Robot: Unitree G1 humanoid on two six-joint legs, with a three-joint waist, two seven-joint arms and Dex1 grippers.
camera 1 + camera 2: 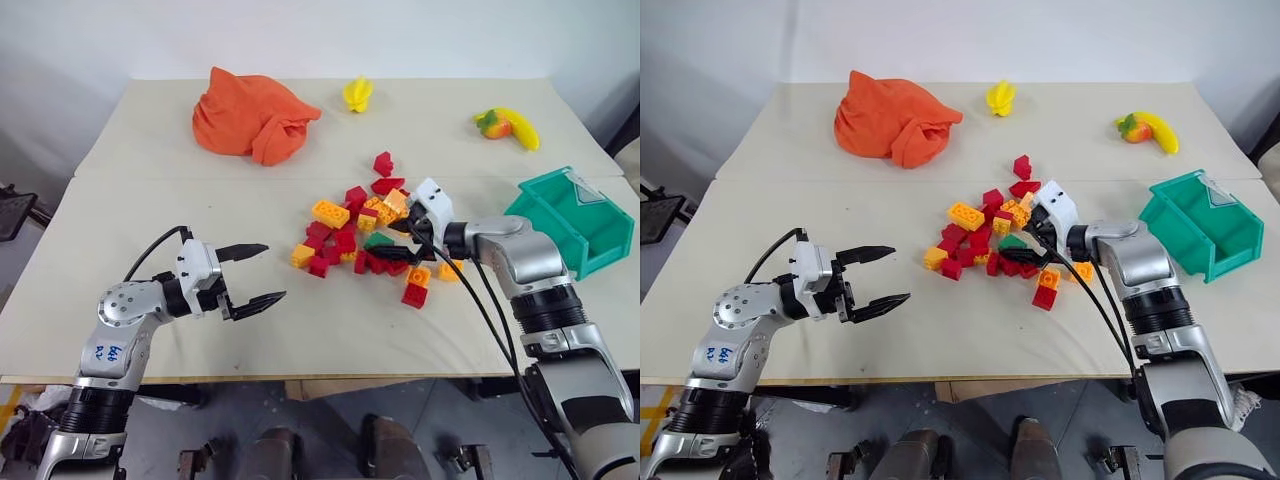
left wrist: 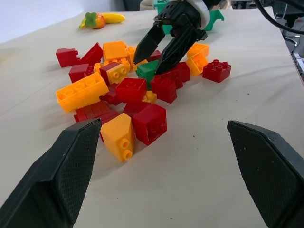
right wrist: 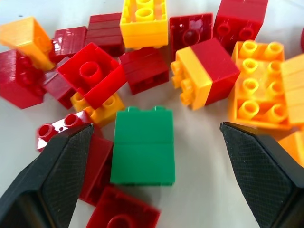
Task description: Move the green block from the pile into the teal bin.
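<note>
Green block hemmed by red bricks, right tool spread above, left tool spread, teal bin apart.

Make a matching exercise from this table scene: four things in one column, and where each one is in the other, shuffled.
Things:
1. green block
2. teal bin
3. orange cloth
4. left gripper

Places:
A. far left of the table
B. in the pile, between open black fingers
C. table's right edge
D. open over bare table, left of the pile

Pairs: 1-B, 2-C, 3-A, 4-D
</note>
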